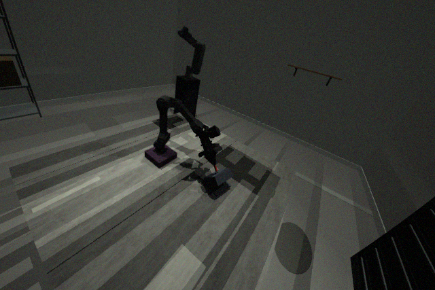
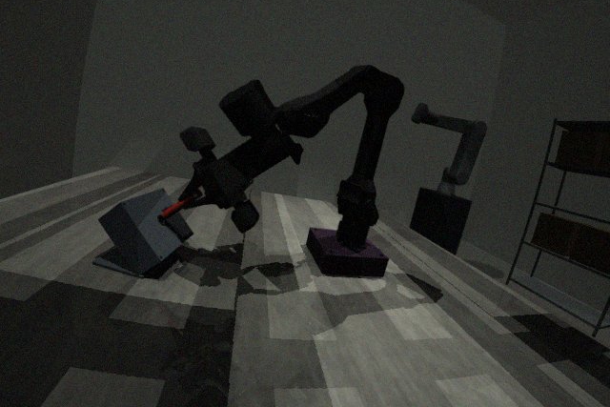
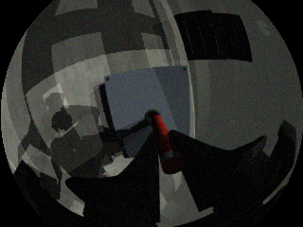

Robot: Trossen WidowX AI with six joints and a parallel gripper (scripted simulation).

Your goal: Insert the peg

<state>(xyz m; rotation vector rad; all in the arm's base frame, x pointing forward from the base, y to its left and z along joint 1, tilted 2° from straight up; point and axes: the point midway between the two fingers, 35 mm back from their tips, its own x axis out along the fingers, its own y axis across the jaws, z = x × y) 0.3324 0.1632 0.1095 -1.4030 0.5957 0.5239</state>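
Observation:
My gripper (image 1: 214, 165) (image 2: 193, 196) (image 3: 162, 135) is shut on the red peg (image 1: 215, 168) (image 2: 174, 208) (image 3: 161, 130), which is round and tilted, with its lower end pointing at the sloped panel. The blue-grey panel (image 1: 223, 175) (image 2: 156, 234) (image 3: 133, 95) faces the arm. In the wrist view the peg's lower end overlaps a dark round spot near the middle of the panel's face. In the exterior view that end shows in front of the block, outside it. The hole's edge is too dark to make out, and I cannot tell whether the end touches the face.
The arm's purple base block (image 1: 160, 156) (image 2: 347, 252) stands behind the gripper. A second arm on a dark pedestal (image 1: 187, 94) (image 2: 439, 219) stands farther back. A shelf rack (image 2: 539, 186) is at the side. Dark shadows cross the striped surface around the panel.

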